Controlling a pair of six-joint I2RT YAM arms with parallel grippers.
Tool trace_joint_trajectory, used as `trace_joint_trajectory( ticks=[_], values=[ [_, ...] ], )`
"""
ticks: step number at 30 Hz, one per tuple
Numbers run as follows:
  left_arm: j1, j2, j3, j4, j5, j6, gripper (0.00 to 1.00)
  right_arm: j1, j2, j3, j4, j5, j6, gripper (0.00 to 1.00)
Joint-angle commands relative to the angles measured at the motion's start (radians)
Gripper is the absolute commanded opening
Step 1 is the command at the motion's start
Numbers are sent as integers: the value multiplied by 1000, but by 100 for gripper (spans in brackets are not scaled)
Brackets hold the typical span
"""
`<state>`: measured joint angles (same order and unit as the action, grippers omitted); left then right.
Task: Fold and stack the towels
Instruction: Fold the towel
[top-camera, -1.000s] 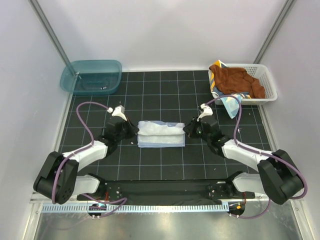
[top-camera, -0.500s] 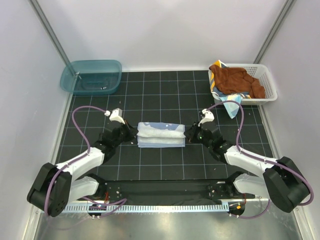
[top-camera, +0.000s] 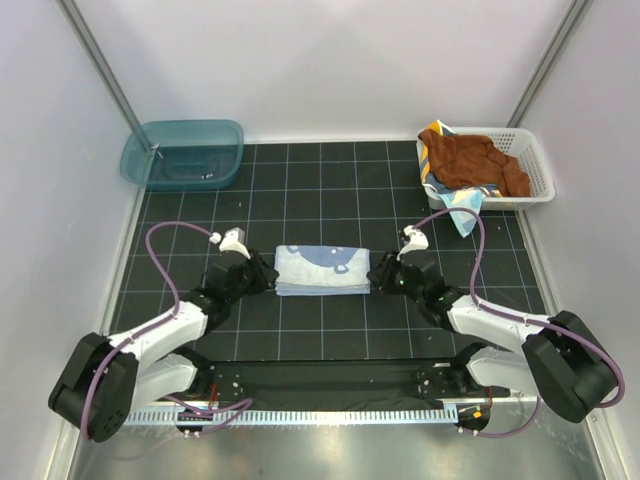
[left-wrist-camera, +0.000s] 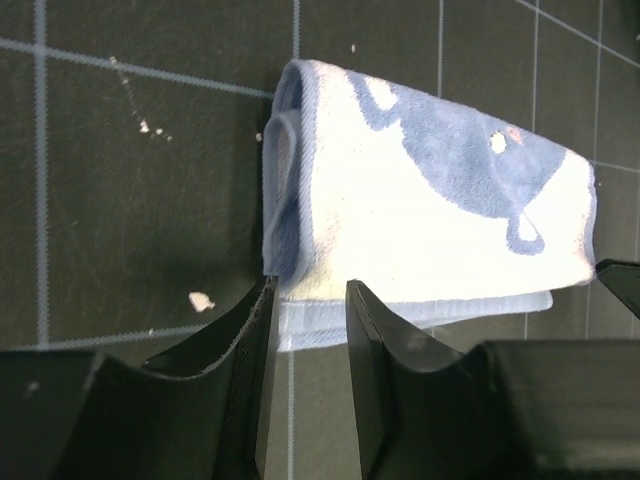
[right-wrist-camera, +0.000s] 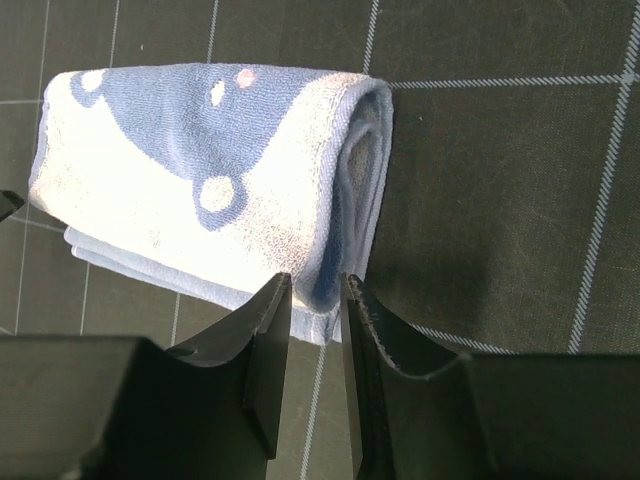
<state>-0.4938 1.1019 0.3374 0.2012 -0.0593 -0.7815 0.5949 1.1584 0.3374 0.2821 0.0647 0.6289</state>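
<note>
one towel (top-camera: 322, 270), corners hidden by left claw (left-wrist-camera: 307, 292) and right claw (right-wrist-camera: 316, 285).

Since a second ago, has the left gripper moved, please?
Yes: the left gripper has pulled back nearward, ending farther from the teal tub.

Clearances and obstructions, black mat (top-camera: 330, 190)
Open lane: mat's middle band between teal tub (top-camera: 182, 153), upper left, and white basket (top-camera: 538, 168), upper right, heaped with towels (top-camera: 470, 160). Centre frame: folded towel (top-camera: 322, 270), short ends blocked by left gripper (top-camera: 268, 277) and right gripper (top-camera: 374, 275); 2 long sides free.
</note>
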Motion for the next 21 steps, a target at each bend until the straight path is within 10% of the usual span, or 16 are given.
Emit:
trace_joint_trajectory(
  ticks=[1, 21],
  values=[
    [-9, -69, 26, -103, -56, -16, 36, 8, -11, 26, 3, 41, 6, 34],
    [-97, 265, 273, -309, -172, 28, 30, 52, 109, 89, -63, 126, 77, 43]
  ],
)
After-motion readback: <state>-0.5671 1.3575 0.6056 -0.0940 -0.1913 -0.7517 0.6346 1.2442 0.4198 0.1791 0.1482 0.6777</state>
